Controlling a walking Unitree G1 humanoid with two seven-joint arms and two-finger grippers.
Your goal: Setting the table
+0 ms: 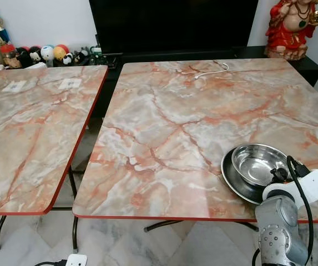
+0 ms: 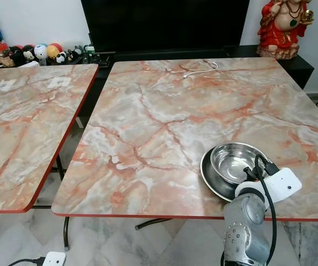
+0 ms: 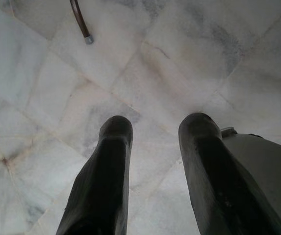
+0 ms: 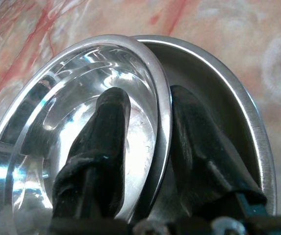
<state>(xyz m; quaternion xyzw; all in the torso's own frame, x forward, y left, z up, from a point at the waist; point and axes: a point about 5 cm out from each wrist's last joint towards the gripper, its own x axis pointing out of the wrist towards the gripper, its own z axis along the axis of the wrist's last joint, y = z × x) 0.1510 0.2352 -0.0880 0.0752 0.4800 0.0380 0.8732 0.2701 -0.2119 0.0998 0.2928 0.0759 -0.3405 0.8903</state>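
From the head views: right hand [image 1: 278, 176] low at the near edge of the marble counter [image 1: 175, 127], reaching onto a steel bowl [image 1: 258, 163] nested in a steel plate [image 1: 237, 180] just ahead of it; second counter [image 1: 31, 127] well apart across from the hand, a white cable [image 1: 211, 71] far beyond it, a red figurine [image 1: 289, 27] farther off still. From the left wrist view: left hand [image 3: 152, 147] hanging idle over the marble floor [image 3: 179, 58], fingers apart and empty. From the right wrist view: right hand clamped on the bowl's rim, one finger [image 4: 106, 127] inside the bowl, the other outside, between bowl and plate. Likely risks: slick steel slipping from a thin rim pinch, bowl tipping on lift, plate dragged along toward the near edge and off it.
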